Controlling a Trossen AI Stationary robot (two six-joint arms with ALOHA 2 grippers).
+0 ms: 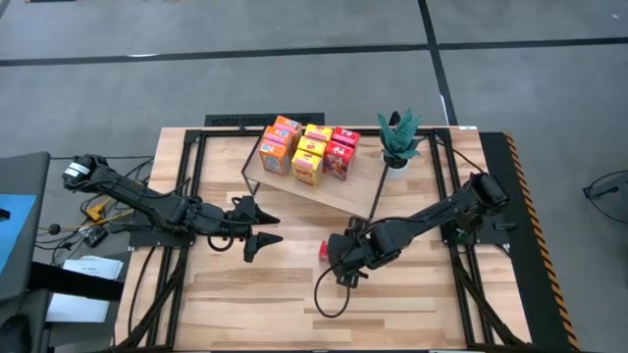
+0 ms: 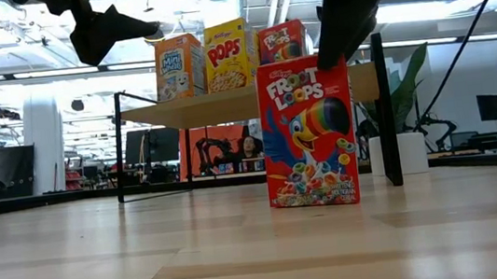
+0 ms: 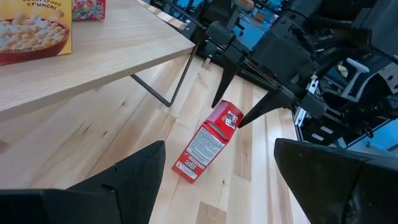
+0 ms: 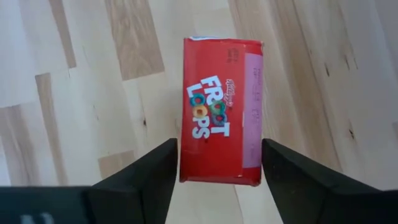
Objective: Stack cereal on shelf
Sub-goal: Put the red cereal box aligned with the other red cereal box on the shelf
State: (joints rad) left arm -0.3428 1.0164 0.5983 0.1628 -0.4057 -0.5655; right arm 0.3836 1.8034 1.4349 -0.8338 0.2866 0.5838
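A red Froot Loops cereal box [image 4: 217, 112] stands upright on the plank tabletop [image 1: 412, 294], in front of the shelf [image 1: 334, 191]. My right gripper [image 4: 221, 149] points steeply down over the box, open, one finger close beside each long edge of its top; I see no sure touch. Several cereal boxes [image 1: 309, 147] stand upright on the shelf board. My left gripper [image 1: 263, 230] hangs open in the air at the shelf's left front corner, holding nothing.
A potted plant [image 1: 399, 137] stands at the shelf's far right corner. The shelf's thin black legs [image 2: 384, 110] rise just behind the red box. A black cable [image 1: 329, 294] hangs in a loop from the right arm's wrist. Bare planks lie along the near edge.
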